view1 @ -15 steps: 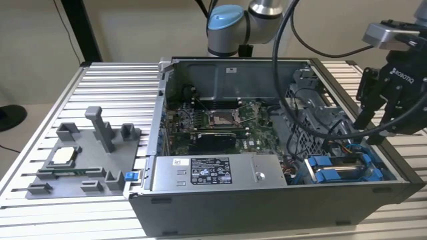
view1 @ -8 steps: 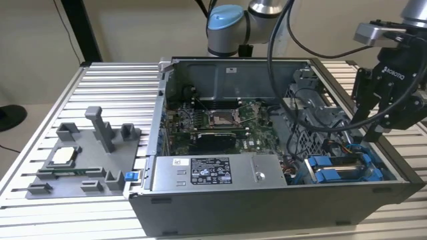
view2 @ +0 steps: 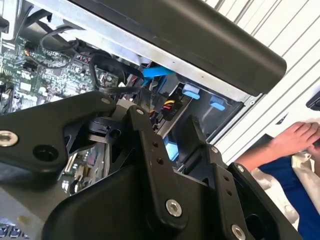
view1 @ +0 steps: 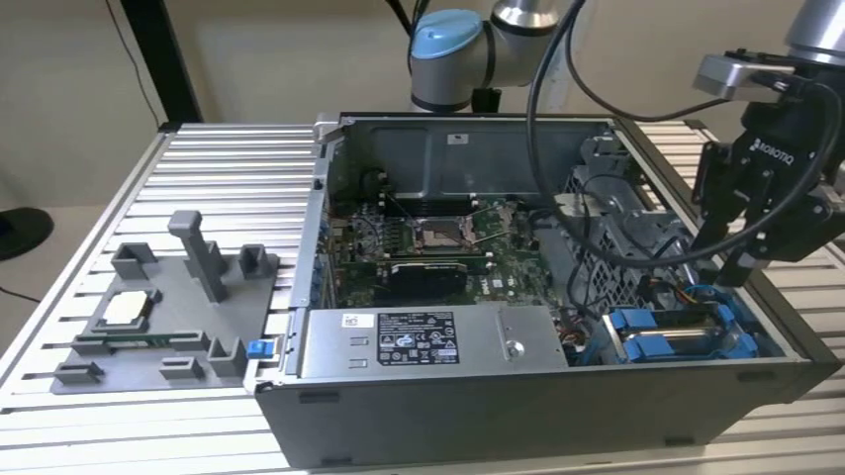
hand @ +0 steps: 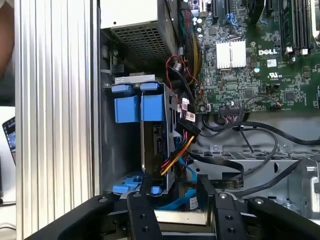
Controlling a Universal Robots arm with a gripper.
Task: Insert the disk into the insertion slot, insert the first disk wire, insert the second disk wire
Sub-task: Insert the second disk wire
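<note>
Ribbed aluminium tabletop [view1: 225,168] carries a dark grey open-sided computer case [view1: 528,416] and, towards the exterior view's left, a grey slotted fixture tray [view1: 165,317]. A pale wall stands behind them.

Inside the case lie a green motherboard [view1: 436,233] and, at the near wall, a grey labelled power-supply box [view1: 422,341]. In the corner towards the exterior view's right sits the insertion slot [hand: 156,142], a grey open-topped metal drive bay. The disk [view1: 674,344], a flat silver drive in a bright blue plastic carrier, lies down in this bay. In the first wrist view, blue carrier fronts show side by side at the bay's end. A bundle of red, yellow and black wires [hand: 177,155] runs along the bay's wall. It cannot be told whether any plug is seated in the disk.

The black gripper [view1: 722,259] hangs just above the bay. Its fingers [hand: 142,210] stand well apart and clamp nothing, with blue plastic showing through the gap.

Beyond the case, the second wrist view catches a person's hand [view2: 297,135] and a blue sleeve [view2: 275,170] off the table's edge.
</note>
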